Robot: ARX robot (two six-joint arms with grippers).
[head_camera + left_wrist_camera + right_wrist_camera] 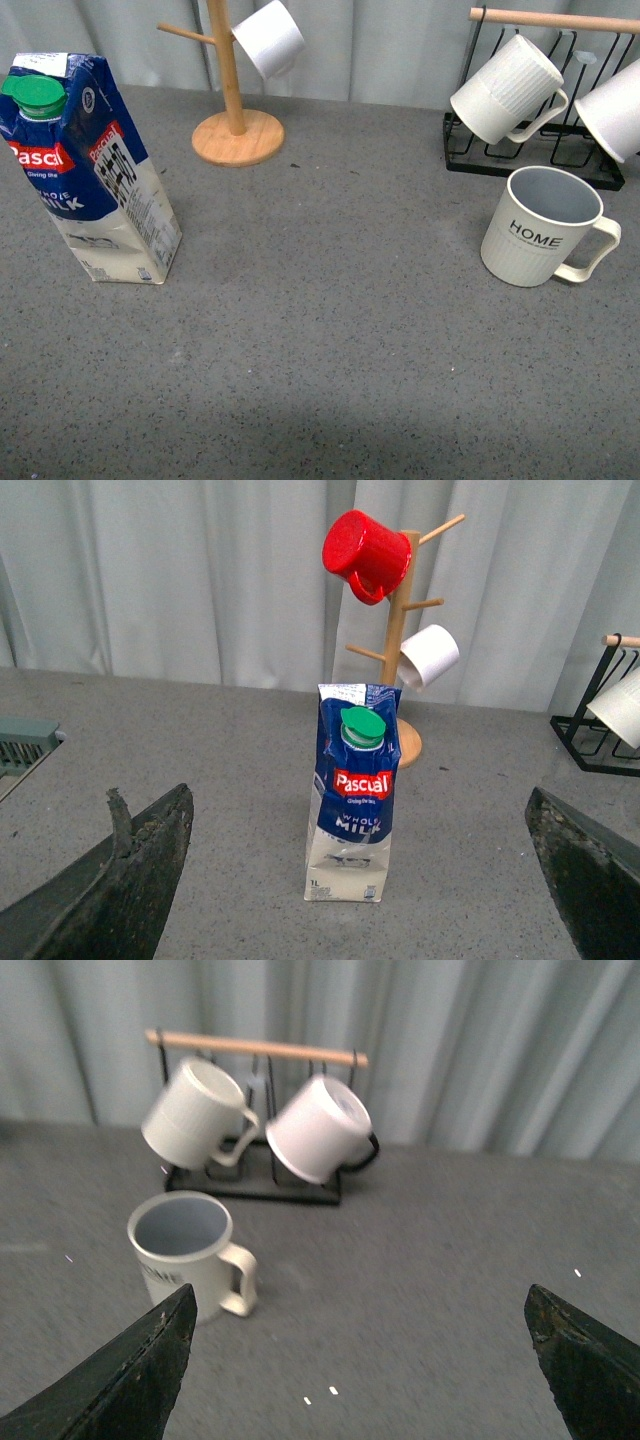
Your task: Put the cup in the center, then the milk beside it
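The HOME mug stands upright on the grey tabletop, far right in the front view, handle turned right, just in front of a black wire rack. The right wrist view shows its grey-blue inside and the rack behind it, where a ribbed white mug and a second white mug hang tilted under a wooden bar. The Pascual milk carton stands upright far left, well apart from the mug, green cap on top. Behind it rises a wooden mug tree with a small plain white cup on a peg. Only the left wrist view reaches the tree's top, where a red mug hangs. Neither arm appears in the front view. The left gripper is spread wide and empty, with the carton standing beyond its gap. The right gripper is likewise wide apart, holding nothing, the mug beyond one finger.
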